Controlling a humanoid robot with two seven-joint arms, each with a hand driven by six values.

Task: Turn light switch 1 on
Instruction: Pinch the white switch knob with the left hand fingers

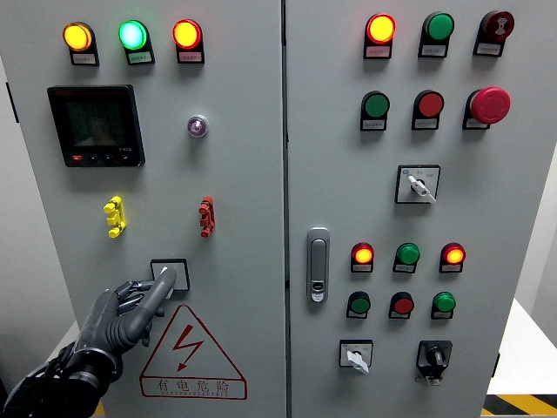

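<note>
Low on the left cabinet door is a small switch on a square white plate [171, 265], just above the red lightning warning triangle [189, 348]. My left hand [139, 300], dark grey, reaches up from the lower left. The thumb [162, 286] is stretched out with its tip against the knob, hiding it. The forefinger reaches behind the thumb, and the two pinch the knob. The right hand does not show.
Above the switch are yellow [114, 216] and red [206, 216] toggle handles, a dark meter display [96, 125] and lit lamps [132, 35]. The right door carries a latch handle [318, 264], push buttons, a red emergency stop [491, 104] and rotary selectors [356, 354].
</note>
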